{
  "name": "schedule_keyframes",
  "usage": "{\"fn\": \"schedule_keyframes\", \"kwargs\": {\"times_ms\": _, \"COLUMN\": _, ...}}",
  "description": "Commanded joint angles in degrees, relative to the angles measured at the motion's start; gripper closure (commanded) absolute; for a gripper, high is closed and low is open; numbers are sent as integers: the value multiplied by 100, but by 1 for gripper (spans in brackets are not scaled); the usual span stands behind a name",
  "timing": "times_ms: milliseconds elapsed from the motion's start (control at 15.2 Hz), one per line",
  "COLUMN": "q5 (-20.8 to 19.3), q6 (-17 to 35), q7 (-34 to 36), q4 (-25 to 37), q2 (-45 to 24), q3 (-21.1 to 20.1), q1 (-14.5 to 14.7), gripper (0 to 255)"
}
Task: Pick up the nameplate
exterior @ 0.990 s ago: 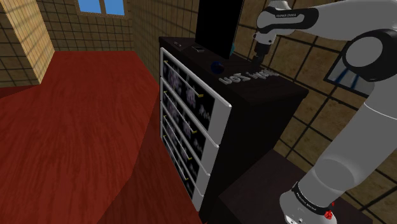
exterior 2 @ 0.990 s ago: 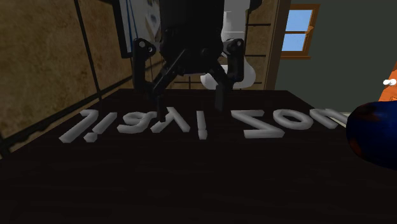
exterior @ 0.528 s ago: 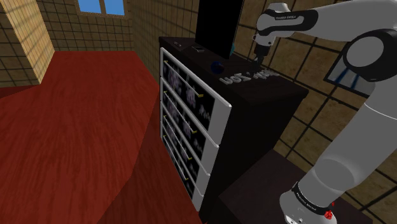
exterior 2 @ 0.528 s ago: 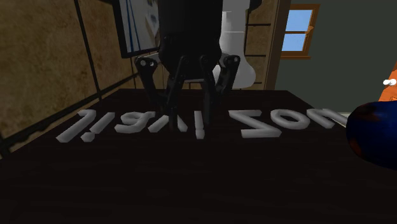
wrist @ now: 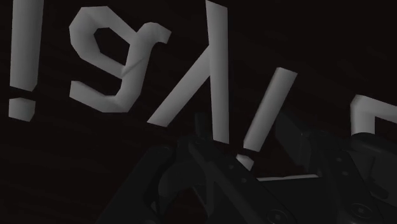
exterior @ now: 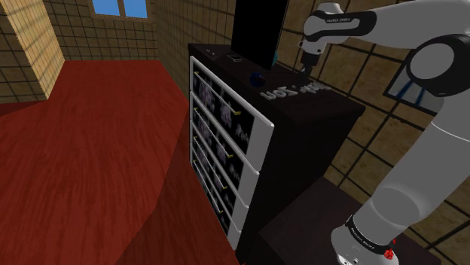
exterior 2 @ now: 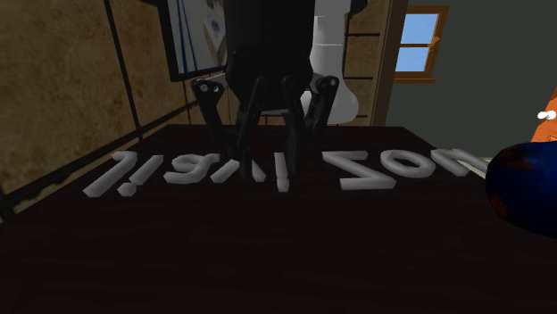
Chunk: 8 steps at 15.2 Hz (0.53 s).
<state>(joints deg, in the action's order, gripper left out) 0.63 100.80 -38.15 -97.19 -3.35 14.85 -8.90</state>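
Observation:
The nameplate (exterior: 290,92) is a row of grey raised letters lying flat on the dark top of a dresser (exterior: 320,113). From the second exterior view its letters (exterior 2: 357,171) read upside down. My black gripper (exterior 2: 266,159) comes straight down onto the middle of the row. Its two fingers are drawn in on the "y" and "i" letters and do not meet. Between the fingers in the wrist view, those two letter stems (wrist: 219,95) run down into the gripper (wrist: 242,137). From the shoulder view the gripper (exterior: 305,71) sits at the row's middle.
A dark blue round object (exterior: 257,78) stands on the dresser top near the nameplate, large at the second exterior view's right (exterior 2: 522,187). A black screen (exterior: 257,30) rises behind it. Dark patterned drawer fronts (exterior: 226,143) with white edges face the red floor. The stand (exterior: 316,226) sits low.
The fingers stood wide apart over the letters a second ago. They have since closed in on the middle letters and stayed there. The nameplate has not visibly moved.

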Motion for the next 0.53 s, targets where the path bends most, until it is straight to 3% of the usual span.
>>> {"fn": "schedule_keyframes", "kwargs": {"times_ms": 0, "q5": 5, "q6": -145, "q7": -2, "q4": 145, "q2": -19, "q3": 0, "q1": -1, "gripper": 255}}
{"fn": "schedule_keyframes", "kwargs": {"times_ms": 462, "q5": 24, "q6": -706, "q7": -16, "q4": 777, "q2": -92, "q3": 8, "q1": -13, "gripper": 255}}
